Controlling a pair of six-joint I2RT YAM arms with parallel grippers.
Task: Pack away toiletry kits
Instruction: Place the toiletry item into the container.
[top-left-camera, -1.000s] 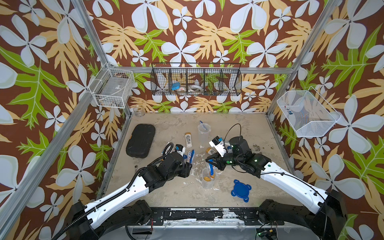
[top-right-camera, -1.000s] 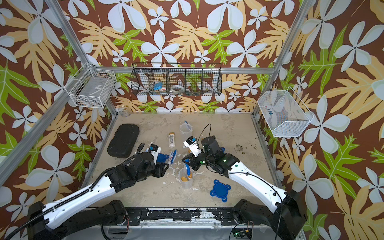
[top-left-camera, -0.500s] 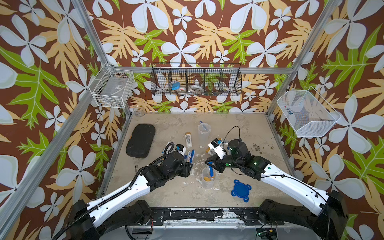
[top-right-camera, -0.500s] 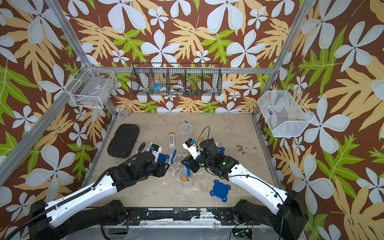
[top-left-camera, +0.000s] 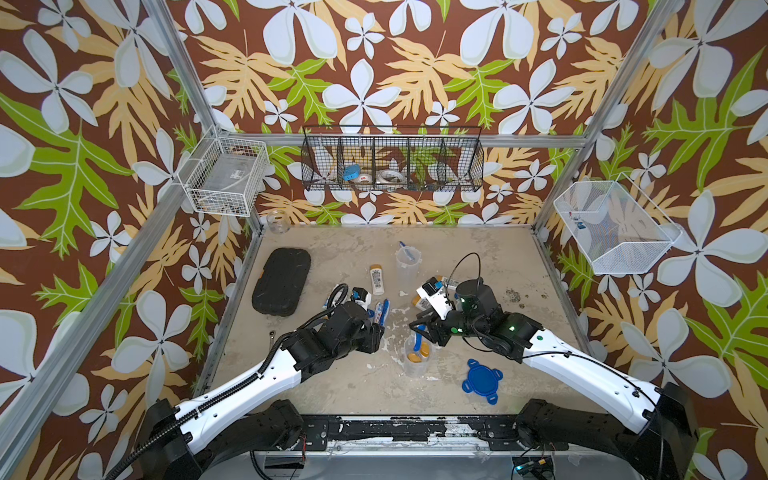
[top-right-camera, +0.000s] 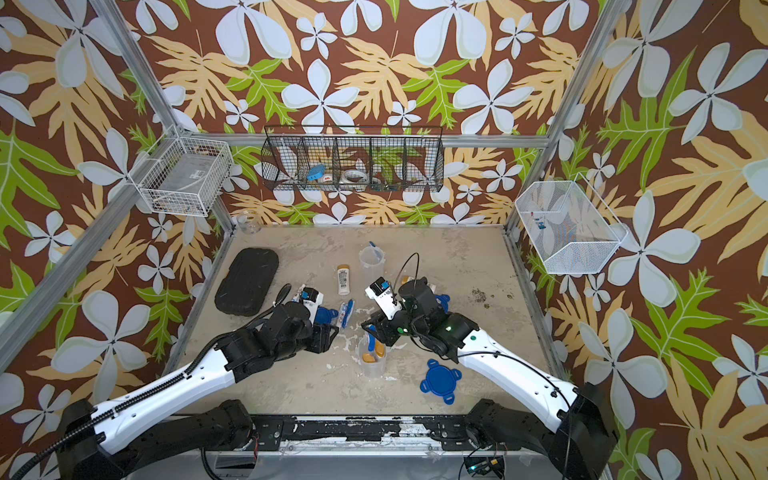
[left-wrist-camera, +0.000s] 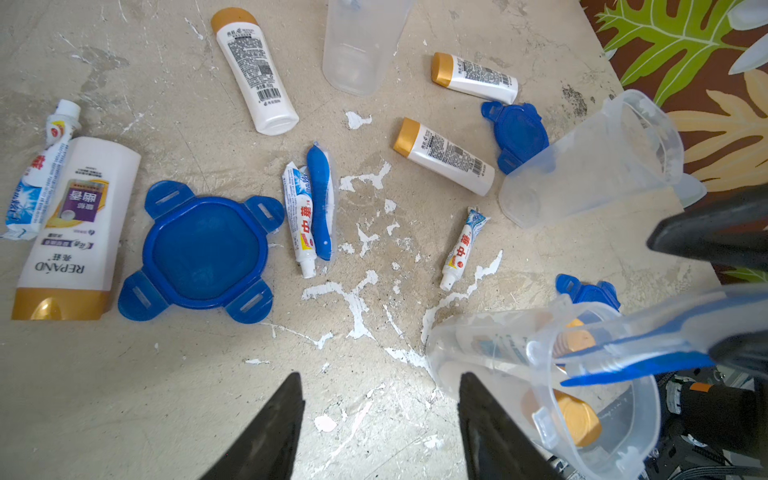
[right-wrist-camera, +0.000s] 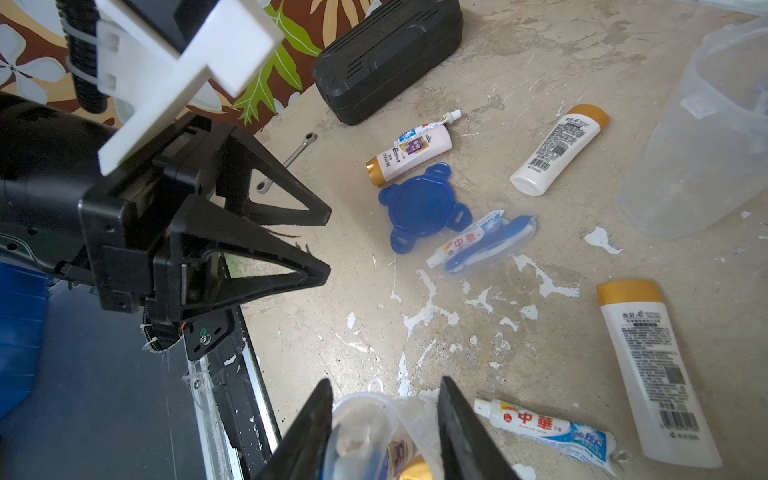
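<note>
A clear cup (top-left-camera: 417, 360) (top-right-camera: 372, 359) stands near the table's middle with gold-capped bottles (left-wrist-camera: 577, 419) inside. A wrapped blue-white toothbrush (left-wrist-camera: 623, 357) (right-wrist-camera: 357, 449) leans out of its mouth. My right gripper (top-left-camera: 419, 329) (right-wrist-camera: 386, 395) hangs over the cup, open, its jaws astride the toothbrush wrapper with a gap on one side. My left gripper (top-left-camera: 380, 330) (left-wrist-camera: 380, 386) is open and empty just left of the cup. Blue lids (top-left-camera: 482, 376) (left-wrist-camera: 203, 249), bottles (left-wrist-camera: 253, 70), toothpaste tubes (left-wrist-camera: 461, 249) and another toothbrush (left-wrist-camera: 321, 203) lie loose on the table. A second cup (top-left-camera: 407, 262) stands behind.
A black oblong case (top-left-camera: 282, 286) lies at the left, with a small wrench (top-left-camera: 272, 334) near it. A glass jar (top-left-camera: 277, 221) stands in the back left corner. Wire baskets (top-left-camera: 392, 164) (top-left-camera: 611, 226) (top-left-camera: 226, 176) hang on the walls. A third clear cup (left-wrist-camera: 590, 162) is beside the right arm.
My right gripper's jaws have spread apart over the cup, loosening from the toothbrush, which now leans in the cup. The left arm has stayed put.
</note>
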